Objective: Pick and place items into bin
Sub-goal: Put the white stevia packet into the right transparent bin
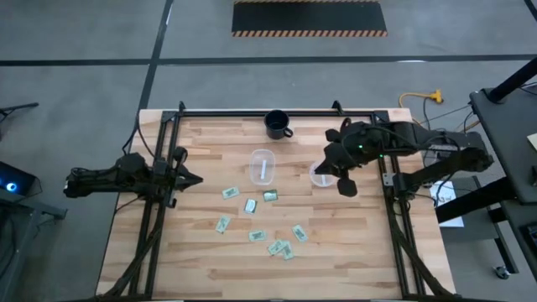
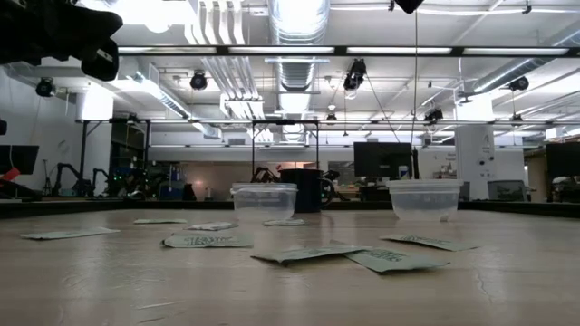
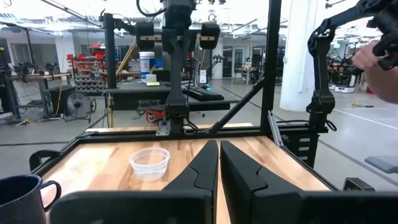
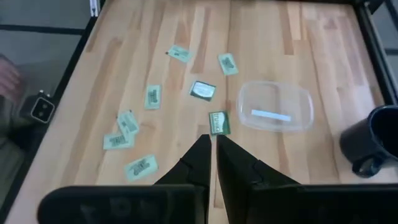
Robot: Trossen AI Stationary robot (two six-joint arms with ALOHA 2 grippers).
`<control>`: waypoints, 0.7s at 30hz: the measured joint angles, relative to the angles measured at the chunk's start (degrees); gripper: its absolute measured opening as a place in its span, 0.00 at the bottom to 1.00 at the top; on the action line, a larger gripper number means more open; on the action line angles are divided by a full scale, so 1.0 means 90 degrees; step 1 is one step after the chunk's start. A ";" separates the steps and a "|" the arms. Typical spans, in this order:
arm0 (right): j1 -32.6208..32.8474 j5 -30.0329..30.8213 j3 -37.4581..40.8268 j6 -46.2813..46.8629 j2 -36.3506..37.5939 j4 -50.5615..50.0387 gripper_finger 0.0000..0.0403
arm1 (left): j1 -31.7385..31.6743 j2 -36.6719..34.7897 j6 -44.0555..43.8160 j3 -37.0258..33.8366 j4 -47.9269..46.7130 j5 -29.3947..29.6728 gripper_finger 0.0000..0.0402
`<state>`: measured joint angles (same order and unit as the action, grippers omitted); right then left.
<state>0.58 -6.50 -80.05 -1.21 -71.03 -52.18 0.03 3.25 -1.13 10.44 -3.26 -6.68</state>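
Wooden table point(image 1: 210, 268) at an early stage — eight packets point(image 1: 256, 236) lie loose near the oblong clear bin point(image 1: 263, 165), none visibly binned. Right hand point(image 1: 346, 186) hovers beside it, closed, empty; left hand point(image 1: 195, 179) waits, closed.

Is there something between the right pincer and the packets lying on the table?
Nothing visible stands in the way. The right pincer, shut and empty, hangs above the wood beside the round clear cup. The packets lie flat and open in front of the oblong clear bin, uncovered.
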 joint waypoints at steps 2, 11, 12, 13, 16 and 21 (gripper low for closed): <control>0.0054 0.0000 -0.0178 0.0006 -0.0143 -0.0122 0.04 | 0.0001 -0.0002 0.0000 0.0000 0.0001 0.0000 0.00; 0.0867 0.0000 -0.0718 -0.0200 -0.0719 -0.0689 0.04 | 0.0001 0.0000 0.0000 0.0000 0.0001 0.0002 0.00; 0.0990 0.0002 -0.0749 -0.0222 -0.0794 -0.0718 0.04 | 0.0001 0.0000 0.0000 0.0000 0.0001 0.0002 0.00; 0.1099 0.0002 -0.0782 -0.0246 -0.0855 -0.0706 0.04 | -0.0002 0.0000 0.0000 0.0000 0.0001 0.0002 0.00; 0.1384 0.0059 -0.0841 -0.0252 -0.1079 -0.0681 0.04 | -0.0001 0.0000 0.0000 0.0000 0.0002 0.0002 0.00; 0.1682 0.0080 -0.0860 -0.0264 -0.1517 -0.0663 0.04 | 0.0001 0.0000 0.0002 0.0000 -0.0003 0.0002 0.00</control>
<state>15.71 -5.78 -87.79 -3.58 -84.68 -58.15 0.03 3.25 -1.10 10.44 -3.29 -6.66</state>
